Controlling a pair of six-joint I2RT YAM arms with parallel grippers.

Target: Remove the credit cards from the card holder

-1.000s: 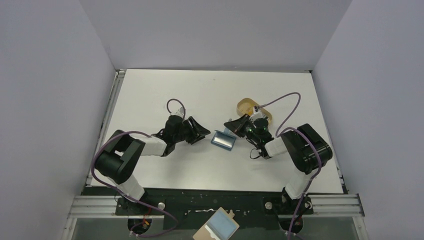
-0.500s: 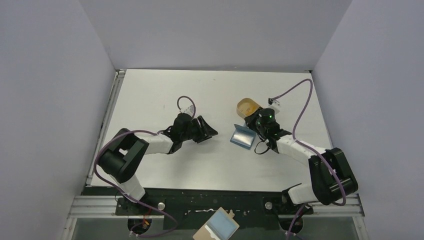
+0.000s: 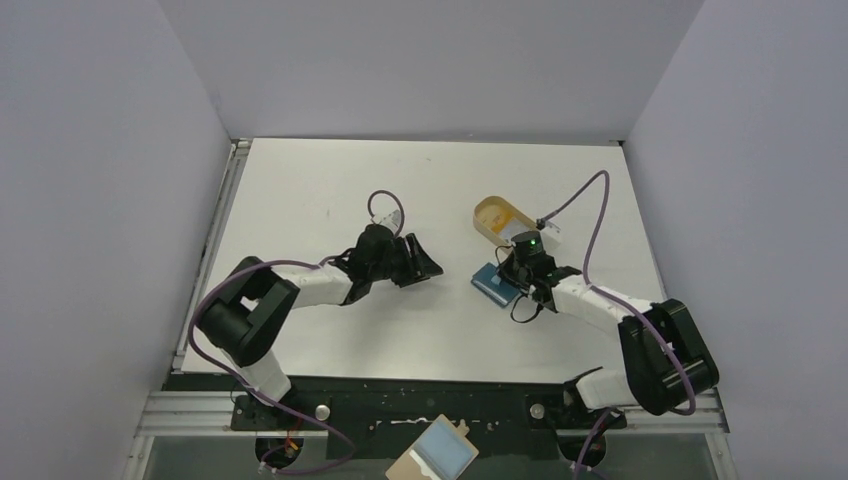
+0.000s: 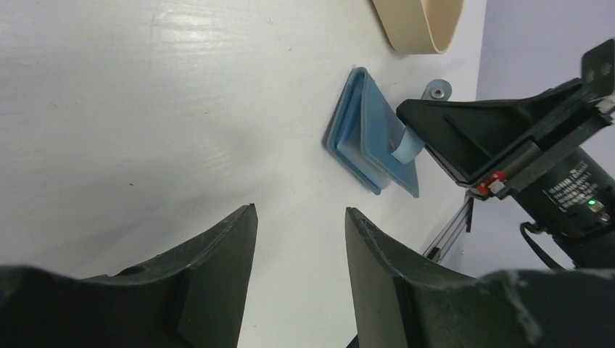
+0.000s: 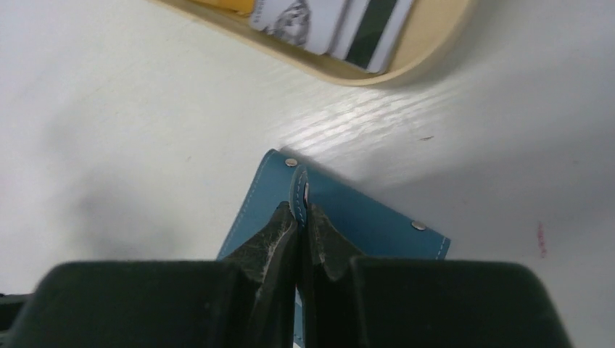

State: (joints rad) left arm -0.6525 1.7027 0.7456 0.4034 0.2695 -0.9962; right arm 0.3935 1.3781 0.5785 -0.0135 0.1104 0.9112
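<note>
The right gripper [image 5: 299, 214] is pinched together on the snap tab [image 5: 299, 185] of the teal-blue card holder [image 5: 366, 217], which sits folded on the white table [image 3: 330, 190]. Whether its near edge rests fully flat is hard to judge. Just beyond the card holder lies the tan oval tray [image 5: 341, 72], and in it the pale credit cards [image 5: 319, 22], one with a dark stripe. The left gripper [image 4: 301, 214] hangs over bare tabletop to the card holder's left, jaws apart with nothing between them.
</note>
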